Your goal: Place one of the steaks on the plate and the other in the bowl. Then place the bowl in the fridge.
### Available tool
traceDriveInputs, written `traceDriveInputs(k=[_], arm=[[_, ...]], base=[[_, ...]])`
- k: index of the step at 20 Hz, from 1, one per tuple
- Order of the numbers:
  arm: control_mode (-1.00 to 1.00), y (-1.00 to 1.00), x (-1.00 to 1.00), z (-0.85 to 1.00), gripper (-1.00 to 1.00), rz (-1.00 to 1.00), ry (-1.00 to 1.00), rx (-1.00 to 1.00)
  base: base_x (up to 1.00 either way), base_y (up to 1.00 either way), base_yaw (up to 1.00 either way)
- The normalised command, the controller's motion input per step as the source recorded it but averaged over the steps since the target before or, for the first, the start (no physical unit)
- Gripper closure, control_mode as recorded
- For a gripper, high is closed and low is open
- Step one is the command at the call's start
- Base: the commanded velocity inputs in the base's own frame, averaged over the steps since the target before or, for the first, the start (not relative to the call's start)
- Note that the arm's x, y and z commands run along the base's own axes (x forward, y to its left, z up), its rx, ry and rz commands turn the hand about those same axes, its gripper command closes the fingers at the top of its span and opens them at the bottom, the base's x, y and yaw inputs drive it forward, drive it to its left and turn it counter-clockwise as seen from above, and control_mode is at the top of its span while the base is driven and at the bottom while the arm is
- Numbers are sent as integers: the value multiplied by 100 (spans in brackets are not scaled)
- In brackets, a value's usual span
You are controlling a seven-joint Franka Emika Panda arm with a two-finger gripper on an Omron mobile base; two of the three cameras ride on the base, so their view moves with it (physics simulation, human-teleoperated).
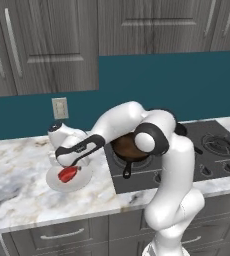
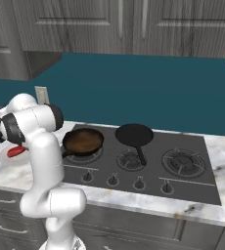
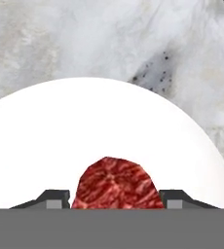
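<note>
The first steak (image 3: 115, 184) lies on the white plate (image 3: 60, 141) on the marble tabletop (image 1: 17, 165), between open jaws, so the robot likely must lift clear and seek the second.

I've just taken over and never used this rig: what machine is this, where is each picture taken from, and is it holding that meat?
It is a white robot arm with a two-finger gripper. Two pictures come from cameras behind it, left and right; the third looks along the hand. On the marble counter beside the black stove sits a round white plate, with a red raw steak between the fingers. Whether they grip it, I cannot tell. A brown skillet and black pan sit on burners.
</note>
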Motion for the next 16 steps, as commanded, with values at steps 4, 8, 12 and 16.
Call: traceDriveInputs(k=[4, 8, 12, 16], arm=[[-100, 1, 0, 0, -100, 0, 0, 0], [-100, 0, 0, 0, -100, 0, 0, 0], [-100, -11, -10, 9, -100, 0, 0, 0], [-100, -54, -26, 58, -100, -1, 1, 1]], base=[[0, 0, 0], [0, 0, 0], [0, 0, 0], [0, 0, 0]])
